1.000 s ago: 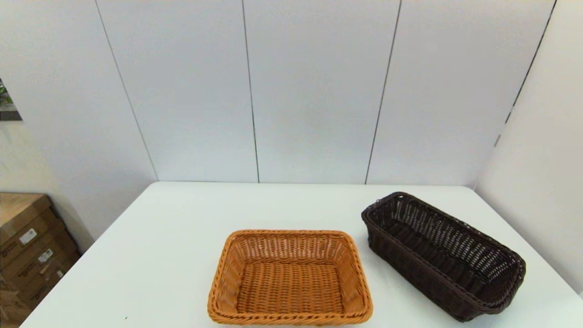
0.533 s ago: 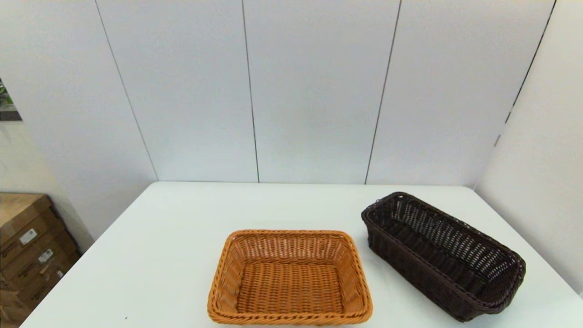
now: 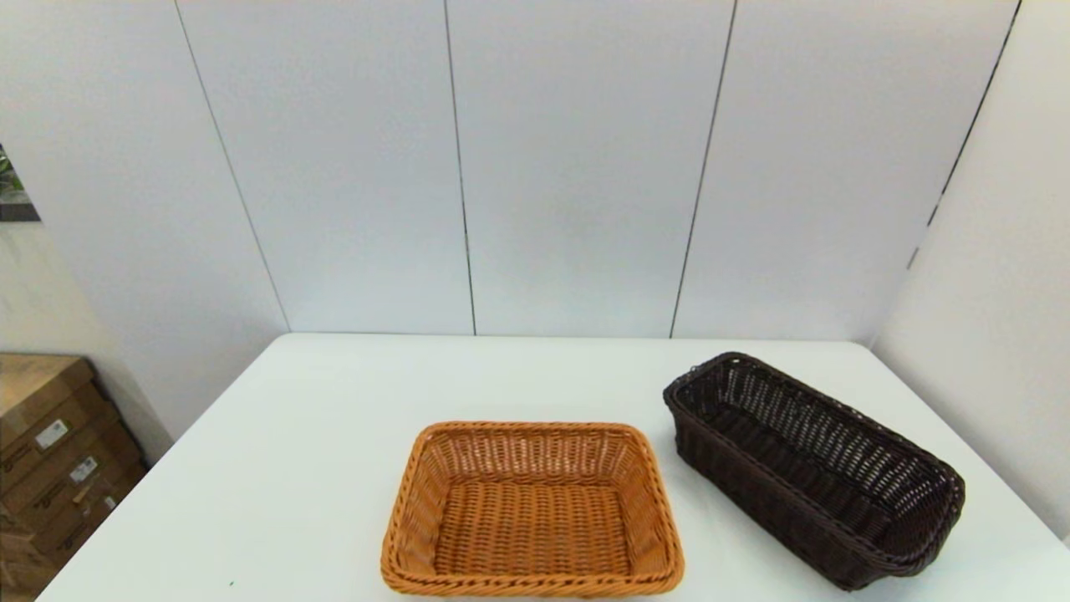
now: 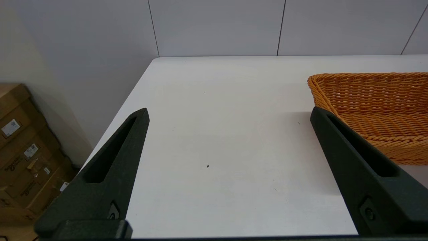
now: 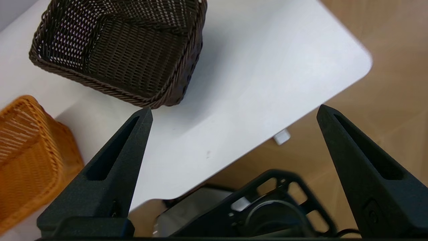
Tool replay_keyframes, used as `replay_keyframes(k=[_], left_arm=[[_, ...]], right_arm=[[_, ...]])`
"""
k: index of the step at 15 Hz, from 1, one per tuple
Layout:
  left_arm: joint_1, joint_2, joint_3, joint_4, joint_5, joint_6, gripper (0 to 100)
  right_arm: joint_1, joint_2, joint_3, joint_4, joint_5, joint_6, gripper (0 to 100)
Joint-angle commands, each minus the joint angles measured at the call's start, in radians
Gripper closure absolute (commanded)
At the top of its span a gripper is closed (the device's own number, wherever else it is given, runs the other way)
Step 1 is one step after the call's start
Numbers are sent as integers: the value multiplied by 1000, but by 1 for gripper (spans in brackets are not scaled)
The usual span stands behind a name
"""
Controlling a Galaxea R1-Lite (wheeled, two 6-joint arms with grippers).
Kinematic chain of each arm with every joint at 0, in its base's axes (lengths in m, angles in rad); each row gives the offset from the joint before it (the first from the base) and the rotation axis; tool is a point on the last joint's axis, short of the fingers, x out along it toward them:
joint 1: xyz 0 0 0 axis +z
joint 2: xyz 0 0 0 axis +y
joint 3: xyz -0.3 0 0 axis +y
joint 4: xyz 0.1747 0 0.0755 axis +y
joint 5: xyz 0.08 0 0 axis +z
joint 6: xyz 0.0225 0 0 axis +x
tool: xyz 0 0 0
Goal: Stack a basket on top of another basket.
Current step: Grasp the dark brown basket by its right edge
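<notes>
The dark brown basket (image 3: pixel 815 468) rests on the white table (image 3: pixel 292 468) at the right, turned at an angle; the right wrist view also shows this basket (image 5: pixel 123 50). The orange-tan basket (image 3: pixel 532 510) sits at the front middle, empty, and its end shows in the left wrist view (image 4: pixel 374 107). Neither arm appears in the head view. My left gripper (image 4: pixel 229 112) is open above bare table to the left of the orange-tan basket. My right gripper (image 5: pixel 234 112) is open, held high over the table's near right corner, apart from the dark basket.
Cardboard boxes (image 3: pixel 50 451) stand on the floor left of the table. White wall panels close off the back and right. The table's rounded corner (image 5: pixel 362 63) and the robot's base (image 5: pixel 260 207) over wooden floor show in the right wrist view.
</notes>
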Motion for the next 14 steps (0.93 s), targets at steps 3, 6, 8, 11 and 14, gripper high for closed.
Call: replay_keyframes(k=[3,6,8,11,14], left_arm=[[1,-1,2,0,0,0,0],[1,-1,2,0,0,0,0],[1,-1,2,0,0,0,0],[1,-1,2,0,0,0,0],[-1,-1,2,0,0,0,0]], right_arm=[[4,130,-42,3,38,116,0],[17,185,-93,39,55,157,0],[33,220,-116,88,109,171,0],[117,286,-127,92,118,260,0],[327,325,-127,92,118,397,0]])
